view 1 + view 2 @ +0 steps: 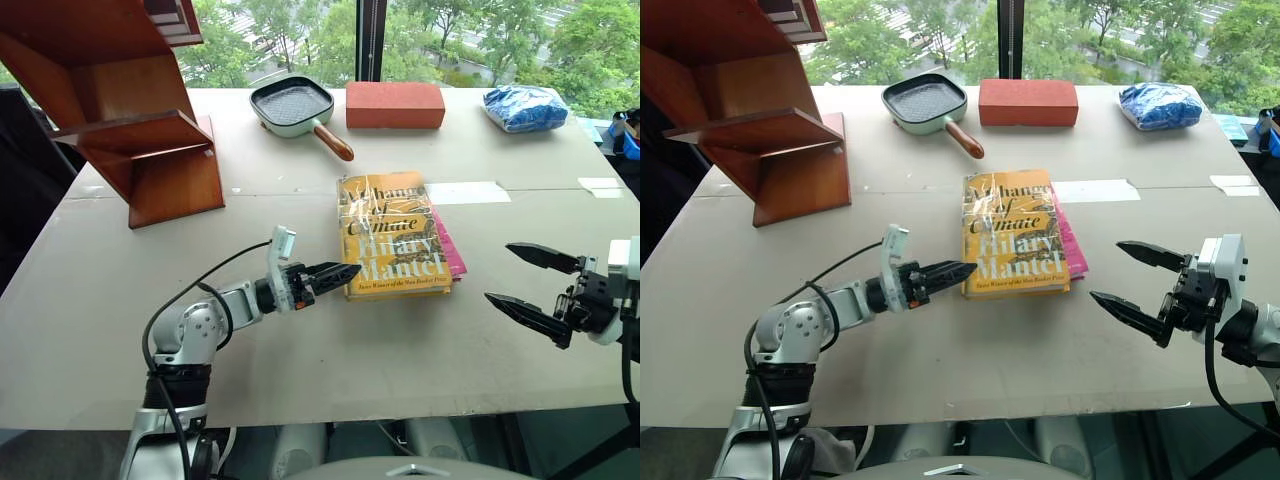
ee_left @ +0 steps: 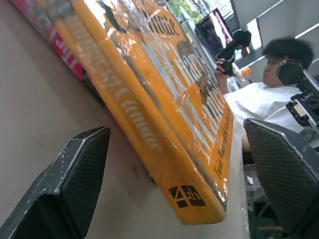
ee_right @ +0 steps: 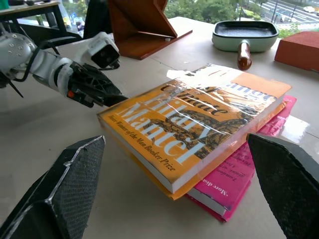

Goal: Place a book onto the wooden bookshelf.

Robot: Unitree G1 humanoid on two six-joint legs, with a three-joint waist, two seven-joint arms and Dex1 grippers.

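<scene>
— Where's the book (image 1: 393, 235)?

— Centre of the frame, flat on the table (image 1: 300, 360), lying on top of a pink book (image 1: 448, 248).

— And the wooden bookshelf (image 1: 120, 100)?

— Upper left, well apart from it.

— The grippers?

— The left gripper (image 1: 335, 275) sits just beside the book's lower left corner, fingers spread. The right gripper (image 1: 535, 285), at the right edge, has its jaws apart too, holding nothing.
</scene>
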